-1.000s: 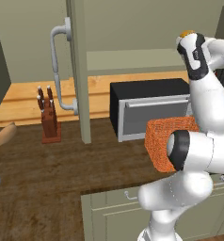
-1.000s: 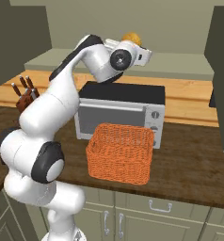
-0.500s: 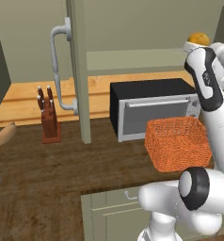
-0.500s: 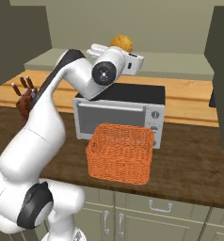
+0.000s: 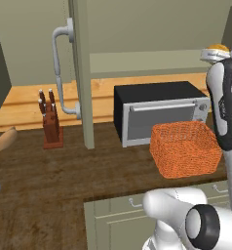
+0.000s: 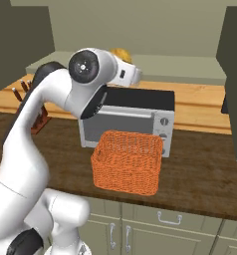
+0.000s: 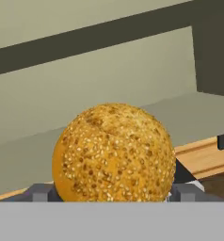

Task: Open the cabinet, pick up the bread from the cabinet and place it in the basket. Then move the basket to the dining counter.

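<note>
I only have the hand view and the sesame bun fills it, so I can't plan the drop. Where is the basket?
Observer: The orange basket sits on the dark wood counter, close in front of the toaster oven and well below the gripper holding the bread.
Operator: Is anything in it already?
Observer: The right base view looks down into it, and I see nothing inside.
Operator: Is the cabinet door in my way?
Observer: The open cabinet door stands to the left of the toaster oven, next to the knife block, apart from the basket.
</note>
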